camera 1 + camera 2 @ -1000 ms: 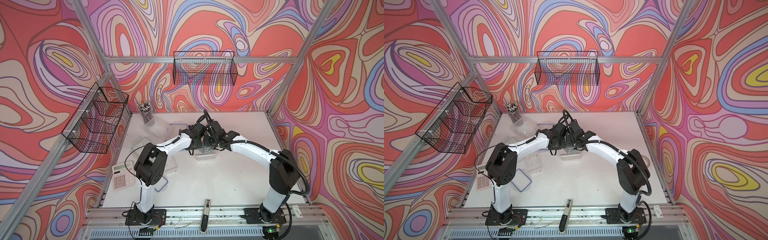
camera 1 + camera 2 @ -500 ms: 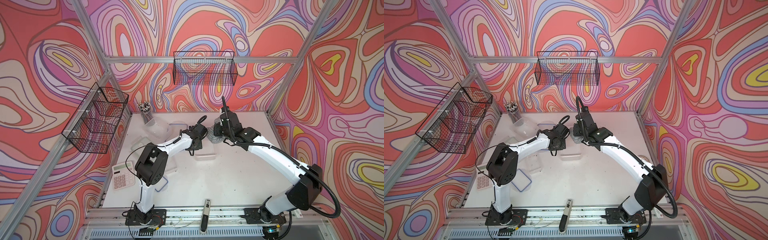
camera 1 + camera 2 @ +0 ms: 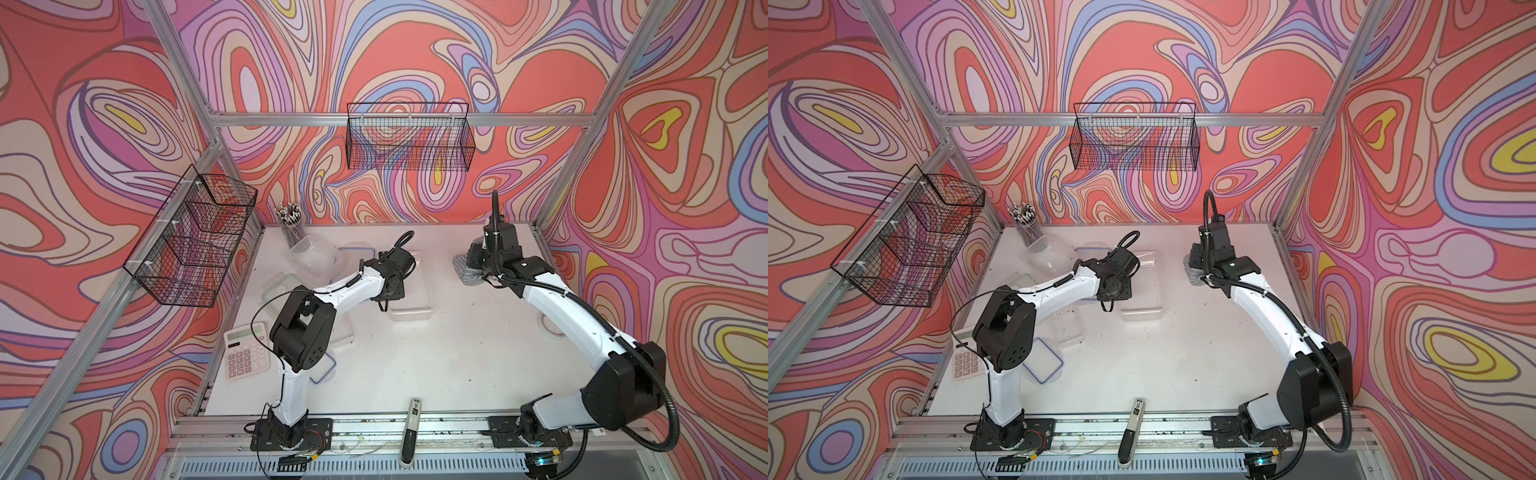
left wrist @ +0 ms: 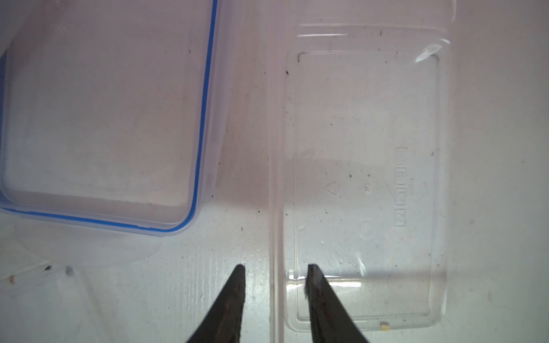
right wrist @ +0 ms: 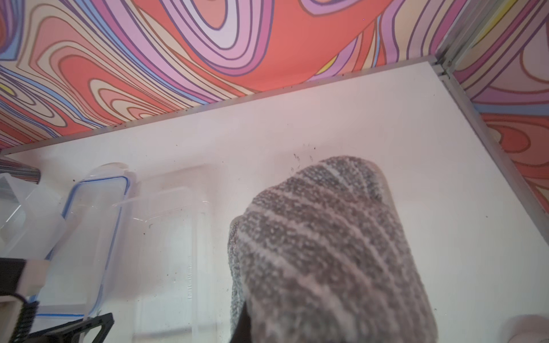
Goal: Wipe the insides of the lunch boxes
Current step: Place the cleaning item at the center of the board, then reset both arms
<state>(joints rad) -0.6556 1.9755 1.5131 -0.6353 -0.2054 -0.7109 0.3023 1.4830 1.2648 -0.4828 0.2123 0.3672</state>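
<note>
Two robot arms work over a clear lunch box (image 3: 415,299) on a white table (image 3: 436,365).
Centre left, the left claw (image 4: 274,268) stands released, tips astride one long wall of the empty lunch box. It looks light, stiff and slippery; pinching that rim should steady it. At right, a grey cloth (image 5: 326,252) hides the right claw (image 3: 477,266), so its grip cannot be told.

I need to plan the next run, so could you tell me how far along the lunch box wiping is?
Done: lids lie off the tubs. In hand: the cloth hangs at the right end effector, away from the tubs; the left end effector stands open astride the wall of the centre tub. Left: that tub shows specks; whether the large tub and third tub are wiped, I cannot tell.
</note>
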